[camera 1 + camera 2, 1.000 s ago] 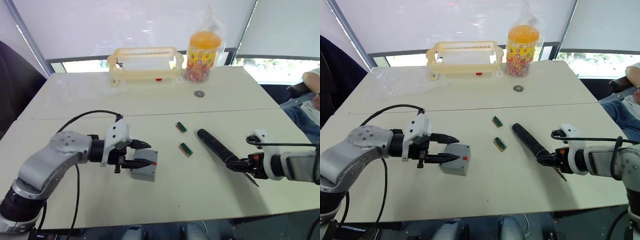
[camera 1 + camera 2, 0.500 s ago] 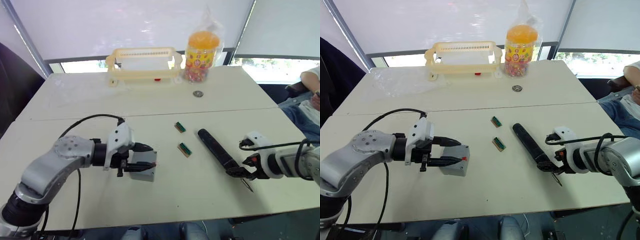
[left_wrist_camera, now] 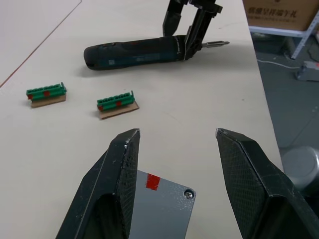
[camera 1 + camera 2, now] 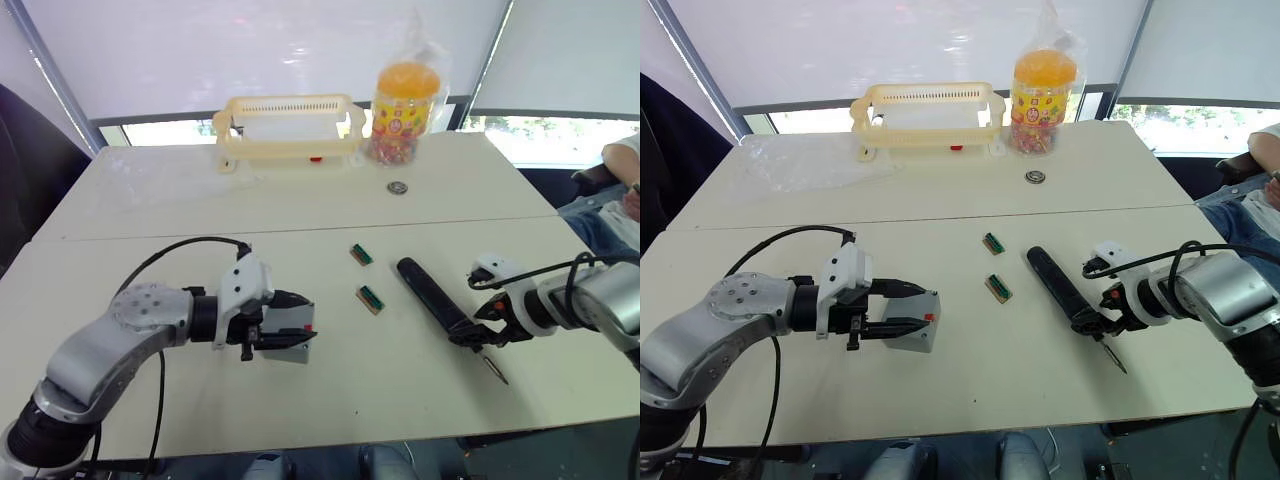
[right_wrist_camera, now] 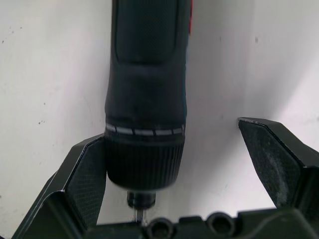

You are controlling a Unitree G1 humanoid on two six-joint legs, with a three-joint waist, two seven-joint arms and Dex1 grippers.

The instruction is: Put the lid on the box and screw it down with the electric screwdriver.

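A cream table (image 4: 970, 390), its top crossed by a seam, carries a grey box (image 4: 912, 322) near the front left, two small green connector blocks (image 4: 994, 242) (image 4: 999, 288) at centre, and the electric screwdriver (image 4: 1060, 288) lying flat to their right. Along the far edge stand a cream plastic basket (image 4: 930, 120) and a bagged orange-lidded jar (image 4: 1042, 90), with a small round metal piece (image 4: 1037, 177) in front of the jar and clear plastic film (image 4: 810, 160) at far left.

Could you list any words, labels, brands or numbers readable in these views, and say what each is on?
Nothing can be read.
Cardboard box: dark printed line, too blurred.
Orange-lidded jar: colourful label, print too small.
Box: plain red mark, no lettering.
Electric screwdriver: no legible marking.
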